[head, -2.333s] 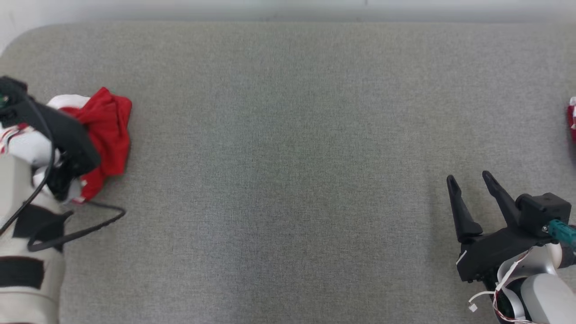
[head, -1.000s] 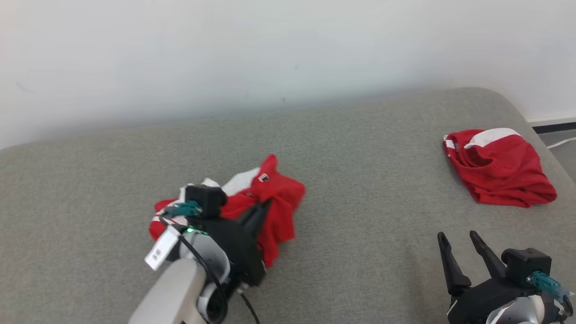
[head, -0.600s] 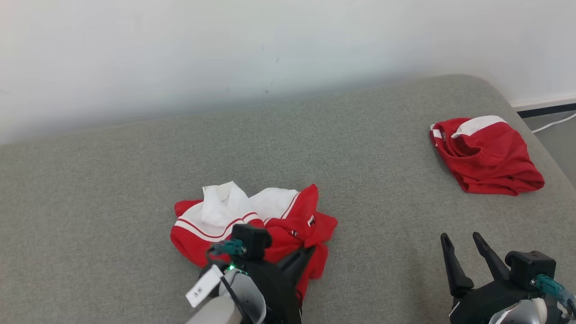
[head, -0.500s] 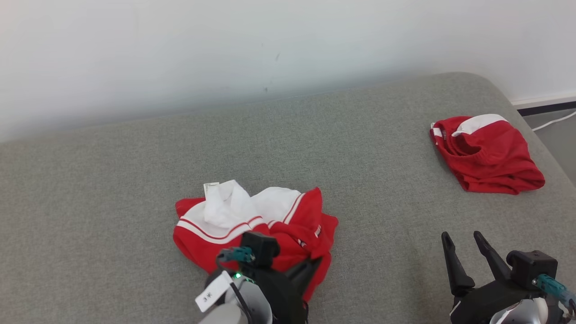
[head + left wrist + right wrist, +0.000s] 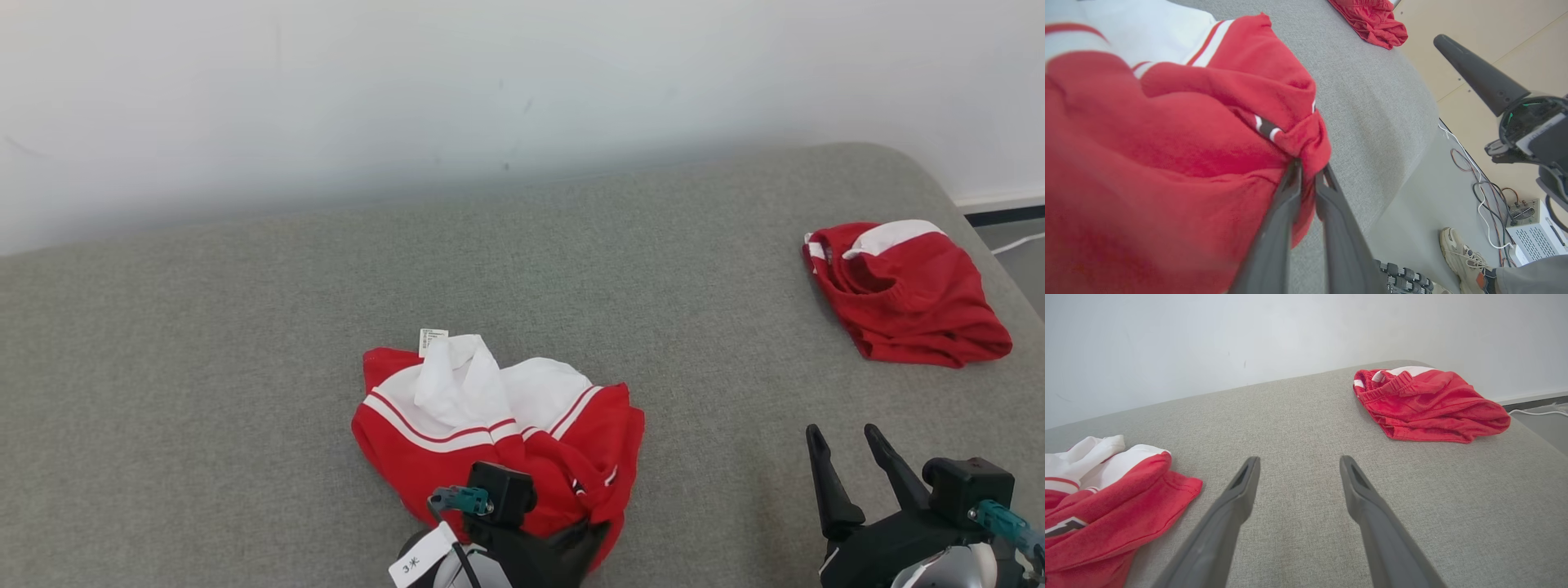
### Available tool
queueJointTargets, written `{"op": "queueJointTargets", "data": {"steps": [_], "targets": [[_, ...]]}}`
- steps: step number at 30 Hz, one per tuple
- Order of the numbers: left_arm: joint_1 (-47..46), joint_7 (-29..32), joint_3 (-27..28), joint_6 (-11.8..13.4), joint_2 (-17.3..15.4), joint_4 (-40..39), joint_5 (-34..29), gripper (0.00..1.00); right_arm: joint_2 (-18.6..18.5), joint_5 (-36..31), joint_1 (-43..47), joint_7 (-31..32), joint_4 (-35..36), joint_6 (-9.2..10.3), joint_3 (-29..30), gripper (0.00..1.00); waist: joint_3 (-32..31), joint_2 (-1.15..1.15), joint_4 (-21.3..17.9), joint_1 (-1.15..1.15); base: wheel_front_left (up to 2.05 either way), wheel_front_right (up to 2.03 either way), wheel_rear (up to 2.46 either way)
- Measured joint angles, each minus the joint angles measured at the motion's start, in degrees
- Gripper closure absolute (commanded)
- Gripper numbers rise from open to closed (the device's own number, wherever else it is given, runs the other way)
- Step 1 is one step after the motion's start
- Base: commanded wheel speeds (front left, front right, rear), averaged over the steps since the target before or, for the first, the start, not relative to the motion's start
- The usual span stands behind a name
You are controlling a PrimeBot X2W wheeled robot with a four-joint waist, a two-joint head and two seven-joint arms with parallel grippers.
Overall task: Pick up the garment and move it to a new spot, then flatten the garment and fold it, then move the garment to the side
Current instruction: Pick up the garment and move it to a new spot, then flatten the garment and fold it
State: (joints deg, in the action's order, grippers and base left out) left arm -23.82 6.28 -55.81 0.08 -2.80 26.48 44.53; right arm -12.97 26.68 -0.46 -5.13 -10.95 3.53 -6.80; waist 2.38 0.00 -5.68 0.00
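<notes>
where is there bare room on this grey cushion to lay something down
The widest bare patch of the grey fabric surface lies left of the crumpled red and white garment. A second runs between that garment and the folded red shorts, beyond the open right gripper. Crowded: the near edge, where the left gripper pinches the garment.

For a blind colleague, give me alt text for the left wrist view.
The left gripper pinches a fold of a crumpled red and white garment on a grey cushion, fingers almost together. A second red garment lies at the cushion's far end; a person's shoe is on the floor.
</notes>
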Motion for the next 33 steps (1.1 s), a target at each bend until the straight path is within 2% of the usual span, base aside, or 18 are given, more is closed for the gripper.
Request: {"op": "queueJointTargets", "data": {"steps": [8,14,19,22,26,33], "targets": [[0.1,-1.5,-0.5,1.3,0.0,-1.4,0.8,0.00,0.0,0.4,1.3,-0.4,-0.7,-0.01,0.1,0.00,-1.8,0.00,1.5,0.00,0.00,0.00,0.00],[0.1,-3.4,1.9,2.4,0.0,-1.9,0.8,0.00,0.1,0.6,2.2,-0.5,-1.4,-0.01,0.2,0.00,-3.1,0.00,2.7,0.00,0.00,0.00,0.00],[-0.6,-5.1,4.2,4.1,-3.0,-1.3,-1.0,0.00,0.6,0.5,2.3,-0.5,-1.6,-0.24,-0.7,0.00,-4.1,0.00,3.0,0.00,0.00,0.00,0.00],[-1.6,-6.4,7.1,4.8,-4.7,0.1,-0.7,0.00,0.9,0.5,2.2,-0.5,-1.2,-0.38,-1.3,0.00,-4.4,0.00,2.5,0.00,0.00,0.00,0.00],[-3.9,-6.6,7.7,5.2,-6.4,2.9,-1.6,0.00,0.9,0.4,2.2,-0.5,-0.7,-0.52,-1.8,0.00,-4.5,0.01,1.4,0.00,0.00,0.00,0.00],[-8.7,-4.5,8.1,5.3,-6.5,8.8,-1.9,0.00,0.8,0.4,2.1,-0.5,-0.3,-0.53,-2.0,0.00,-4.4,0.01,-0.7,0.00,0.00,0.00,0.00]]}}
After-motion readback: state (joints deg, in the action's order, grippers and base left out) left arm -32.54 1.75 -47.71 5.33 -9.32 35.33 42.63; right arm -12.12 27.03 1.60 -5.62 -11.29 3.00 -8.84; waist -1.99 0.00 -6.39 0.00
